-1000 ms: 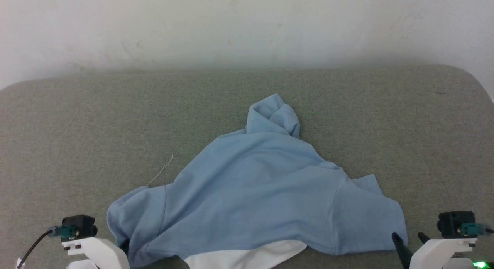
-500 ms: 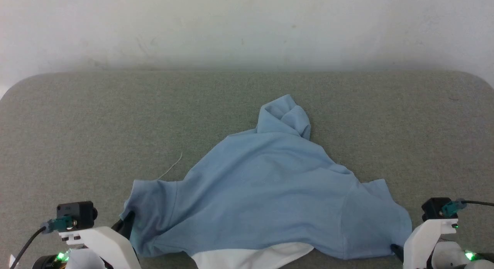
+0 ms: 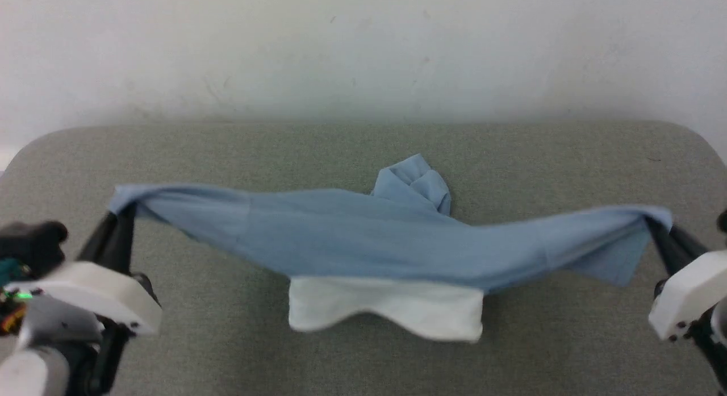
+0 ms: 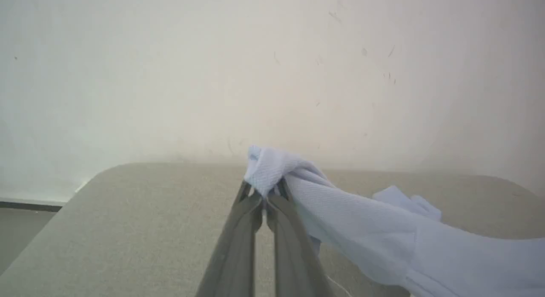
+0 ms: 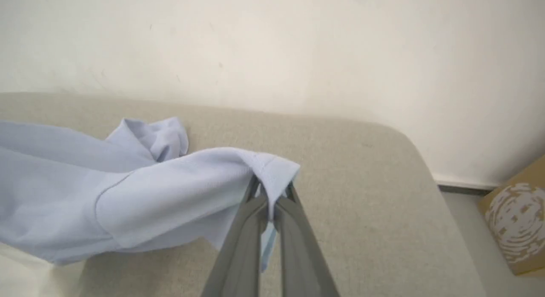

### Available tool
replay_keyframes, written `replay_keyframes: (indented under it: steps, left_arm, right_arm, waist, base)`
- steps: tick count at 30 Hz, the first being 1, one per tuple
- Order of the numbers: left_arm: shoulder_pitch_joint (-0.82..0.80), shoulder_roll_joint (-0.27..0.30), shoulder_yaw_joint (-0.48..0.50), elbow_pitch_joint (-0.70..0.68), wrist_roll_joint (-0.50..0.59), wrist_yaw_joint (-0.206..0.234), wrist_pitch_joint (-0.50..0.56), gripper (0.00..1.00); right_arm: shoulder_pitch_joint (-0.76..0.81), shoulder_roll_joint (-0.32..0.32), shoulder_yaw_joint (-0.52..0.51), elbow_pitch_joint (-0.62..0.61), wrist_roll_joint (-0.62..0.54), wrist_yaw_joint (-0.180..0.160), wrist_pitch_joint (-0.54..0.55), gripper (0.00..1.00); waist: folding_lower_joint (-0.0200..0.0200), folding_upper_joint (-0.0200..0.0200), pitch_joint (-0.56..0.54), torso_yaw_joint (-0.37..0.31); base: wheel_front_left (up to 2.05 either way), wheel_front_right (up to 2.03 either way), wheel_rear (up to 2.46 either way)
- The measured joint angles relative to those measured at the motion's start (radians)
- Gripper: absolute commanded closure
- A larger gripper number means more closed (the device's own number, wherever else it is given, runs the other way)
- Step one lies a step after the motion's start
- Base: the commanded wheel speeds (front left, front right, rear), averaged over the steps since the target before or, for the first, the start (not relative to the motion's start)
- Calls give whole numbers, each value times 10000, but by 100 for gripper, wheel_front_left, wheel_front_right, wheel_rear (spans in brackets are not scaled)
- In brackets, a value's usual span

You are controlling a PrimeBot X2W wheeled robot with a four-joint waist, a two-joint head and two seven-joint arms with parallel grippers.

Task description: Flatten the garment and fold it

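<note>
**Shirt stretched between both grippers, tail bunched on the pad**

Nearest us, the left gripper (image 4: 264, 195) is clenched on a wad of light blue knit at one sleeve end. The right gripper (image 5: 271, 190) is likewise clamped on the hemmed edge of the other sleeve. We read the wide spread of the arms as deliberate: pulling the two sleeve ends apart tensions the polo shirt (image 3: 363, 237) across the shoulders, so the creases drop out before it is laid flat.

The shirt hangs as a taut band above the padded table (image 3: 227, 157), sagging slightly in the middle. The white collar (image 3: 386, 305) droops from the near edge towards us, loose and wavy. It looks likely to fold under if the shirt is lowered as it is.

Further back, the lower end sits in a bunched lump (image 3: 417, 183) that seems to rest on the pad. We judge this the main snag, since the body is not spread and needs dragging or a flick to open out.

Beyond the table, the wall (image 3: 363, 44) stands close behind, limiting any forward throw. A cardboard box (image 5: 517, 220) sits on the floor (image 5: 472, 229) well off the table's right end, not in the way.
</note>
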State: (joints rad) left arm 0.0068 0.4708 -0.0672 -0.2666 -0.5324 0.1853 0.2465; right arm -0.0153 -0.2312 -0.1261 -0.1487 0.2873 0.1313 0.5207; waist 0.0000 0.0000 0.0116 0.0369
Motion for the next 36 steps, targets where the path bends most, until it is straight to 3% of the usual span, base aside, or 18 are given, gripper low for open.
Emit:
replay_keyframes:
  steps: [6,12,18,24,31,36]
  left_arm:
    - [-2292,665,529,-385,451,-12,-447,100]
    - [-5198,928,330,328,504,-535,-529,100]
    - [-8242,819,-328,2602,522,-1118,-614,100]
    - [-10919,522,-991,5674,1081,-1680,-1344,100]
    - [-13121,288,-1317,8483,1576,-2098,-2869,100]
    - [-13925,65,-1540,10209,1749,-2299,-3722,100]
  right_arm:
    - [-1839,-12,-533,-1799,-418,2,-1266,100]
    - [-4647,-215,-604,-1632,-291,2,-1900,100]
    - [-7920,-849,-219,437,2,2,-2376,100]
    - [-10708,-1254,882,3208,42,2,-3308,100]
    - [-13083,-1235,1770,5624,-58,2,-4918,100]
    - [-13767,-1035,2322,7095,-50,2,-5768,100]
  waist:
    - [0,0,-124,-157]
    - [0,0,36,-299]
    - [1,0,636,-379]
    - [2,0,1514,-490]
    - [3,0,2592,-629]
    - [2,0,3226,-685]
  base:
    - [0,0,0]
    - [0,0,0]
    - [0,0,0]
    - [0,0,0]
    - [0,0,0]
    - [0,0,0]
